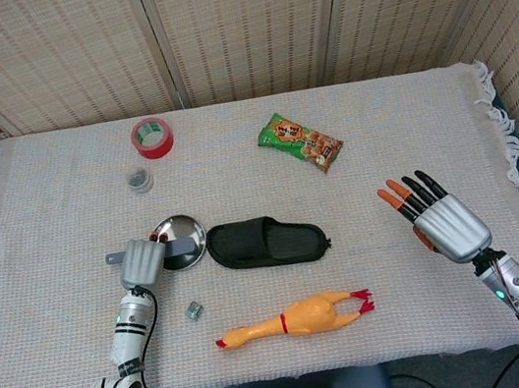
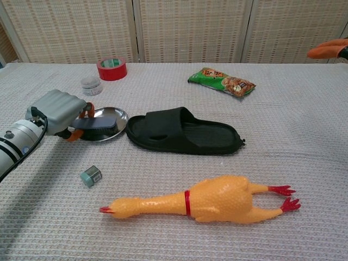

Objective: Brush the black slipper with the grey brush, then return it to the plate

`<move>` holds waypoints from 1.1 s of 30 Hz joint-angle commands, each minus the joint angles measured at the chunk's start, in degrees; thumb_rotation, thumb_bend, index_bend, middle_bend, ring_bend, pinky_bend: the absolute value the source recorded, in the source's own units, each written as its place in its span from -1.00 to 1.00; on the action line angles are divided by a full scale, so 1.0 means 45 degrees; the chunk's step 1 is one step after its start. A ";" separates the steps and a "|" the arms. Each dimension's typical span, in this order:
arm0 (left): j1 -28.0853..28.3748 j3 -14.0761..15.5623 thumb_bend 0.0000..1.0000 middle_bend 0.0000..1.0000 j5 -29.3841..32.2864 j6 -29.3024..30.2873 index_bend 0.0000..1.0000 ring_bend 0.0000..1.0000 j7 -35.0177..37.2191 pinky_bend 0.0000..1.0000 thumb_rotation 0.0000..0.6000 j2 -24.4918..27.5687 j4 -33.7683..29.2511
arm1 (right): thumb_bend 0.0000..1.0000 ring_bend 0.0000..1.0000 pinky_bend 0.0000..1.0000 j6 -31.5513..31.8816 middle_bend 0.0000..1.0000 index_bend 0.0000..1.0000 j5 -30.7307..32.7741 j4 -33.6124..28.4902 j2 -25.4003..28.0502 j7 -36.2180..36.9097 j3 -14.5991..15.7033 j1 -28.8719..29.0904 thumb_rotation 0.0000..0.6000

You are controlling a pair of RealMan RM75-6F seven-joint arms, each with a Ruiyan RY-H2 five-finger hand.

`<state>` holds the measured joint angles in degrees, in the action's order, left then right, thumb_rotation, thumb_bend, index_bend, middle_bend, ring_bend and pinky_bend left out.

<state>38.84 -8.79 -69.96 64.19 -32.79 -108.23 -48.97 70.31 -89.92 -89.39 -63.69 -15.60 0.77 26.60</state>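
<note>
The black slipper (image 1: 268, 242) (image 2: 182, 133) lies flat at the table's middle, toe end to the left. Just left of it sits the round metal plate (image 1: 189, 229) (image 2: 120, 115). The grey brush (image 1: 177, 247) (image 2: 100, 124) lies in the plate, and my left hand (image 1: 142, 263) (image 2: 58, 111) still grips its handle from the left, fingers curled around it. My right hand (image 1: 444, 223) hovers far to the right of the slipper, fingers straight and spread, holding nothing. In the chest view only an orange fingertip (image 2: 329, 50) of it shows at the right edge.
A yellow rubber chicken (image 1: 295, 317) (image 2: 201, 201) lies in front of the slipper. A small grey-green block (image 1: 192, 311) (image 2: 91, 175) sits near the left forearm. Red tape roll (image 1: 151, 137) (image 2: 112, 68), a small jar (image 1: 140, 180) (image 2: 91, 85) and a snack packet (image 1: 300, 141) (image 2: 222, 81) lie further back.
</note>
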 commanded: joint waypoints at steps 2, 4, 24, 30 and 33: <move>-0.0029 0.0037 0.09 0.11 -0.0156 0.0051 -0.18 0.62 -0.0087 1.00 1.00 0.0212 -0.0337 | 0.10 -1.00 -1.00 -0.0109 -1.00 -1.00 0.0026 0.0088 -0.0050 -0.0107 -0.0029 -0.0040 1.00; -0.0062 -0.0034 0.02 -0.12 -0.0078 0.0051 -0.45 0.59 -0.0289 1.00 1.00 0.0363 -0.0737 | 0.10 -1.00 -1.00 -0.0111 -1.00 -1.00 0.0061 0.0104 -0.0066 -0.0089 -0.0078 -0.0070 1.00; -0.1523 0.0422 -0.06 -0.66 -0.1043 0.3029 -0.88 0.37 -0.2559 1.00 1.00 0.3177 -0.7031 | 0.08 -1.00 -1.00 0.1719 -1.00 -1.00 0.0030 -0.0830 0.0738 0.0521 -0.0003 -0.1689 1.00; -0.4861 0.2684 -0.05 -0.77 -0.3762 0.7239 -1.00 -0.48 0.2633 0.33 1.00 0.6030 -0.9330 | -0.05 -1.00 -1.00 0.3904 -1.00 -1.00 -0.0023 -0.0530 0.0416 0.0954 0.0536 -0.3641 1.00; -0.6649 0.3554 -0.06 -0.82 -0.4232 0.9176 -1.00 -0.79 0.5872 -0.16 1.00 0.6776 -0.8671 | -0.11 -1.00 -1.00 0.4718 -1.00 -1.00 0.0178 -0.0433 0.0104 0.1025 0.0659 -0.4487 1.00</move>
<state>22.00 -0.77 -81.57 92.01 -26.62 -86.60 -86.71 88.98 -89.68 -91.90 -62.07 -11.74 2.83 9.07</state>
